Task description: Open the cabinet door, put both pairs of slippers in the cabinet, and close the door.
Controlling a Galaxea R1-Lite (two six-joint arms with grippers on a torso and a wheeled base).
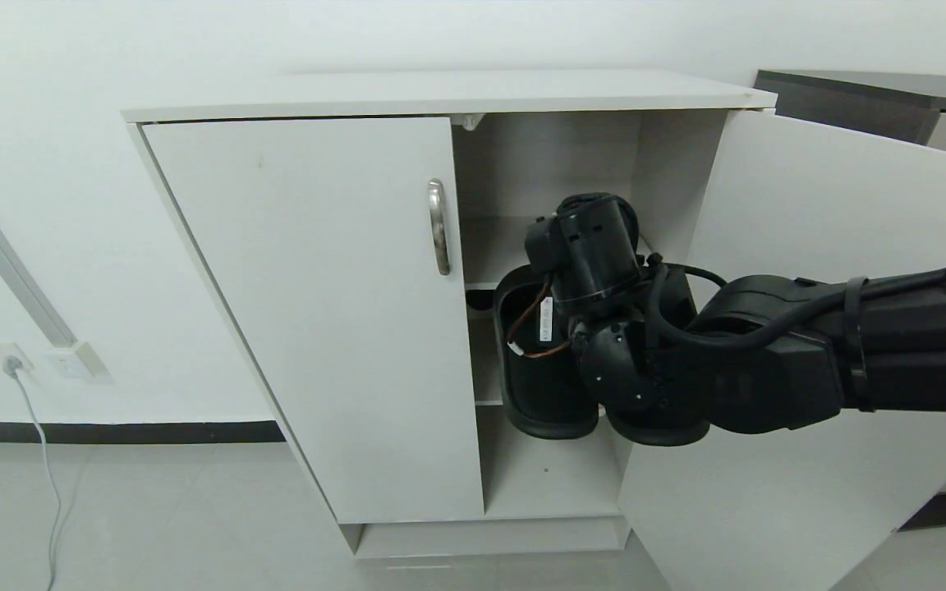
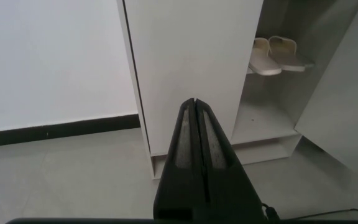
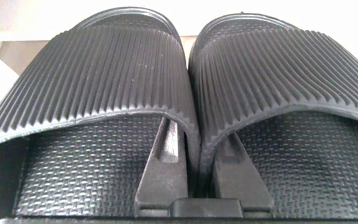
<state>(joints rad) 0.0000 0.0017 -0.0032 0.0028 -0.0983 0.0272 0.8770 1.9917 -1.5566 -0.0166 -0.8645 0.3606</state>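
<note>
The pair of black slippers (image 1: 543,394) is at the open side of the cabinet (image 1: 440,90), in front of its middle shelves. The two slippers sit side by side, touching each other, and lie nearly level. How far in they are, I cannot tell.

The right claw (image 3: 194,140) is clamped on them. In the right wrist view its fingers (image 3: 163,162) squeeze the inner edges of both slippers (image 3: 185,93) together, one finger in each shoe, under the ribbed straps. The right arm comes in from the right, across the front of the open door (image 1: 810,287).

A second pair, the beige slippers (image 2: 277,55), lies inside the cabinet on a shelf, side by side with the soles down. The cabinet's bottom board (image 2: 260,118) is below them.

The left claw (image 2: 194,109) is low down, well apart from the cabinet, and points at it. Its two fingers are pressed together with nothing between them.

The cabinet is white. Its left door (image 1: 309,312) is closed and has a silver handle (image 1: 438,227) near its inner edge. The right door swings out wide.

The cabinet stands on a pale grey floor (image 1: 153,509) against a white wall. A black strip runs along the bottom of the wall. To the left, a plug with a grey cord (image 1: 9,359) sits in a wall socket, and the cord hangs down to the floor.
</note>
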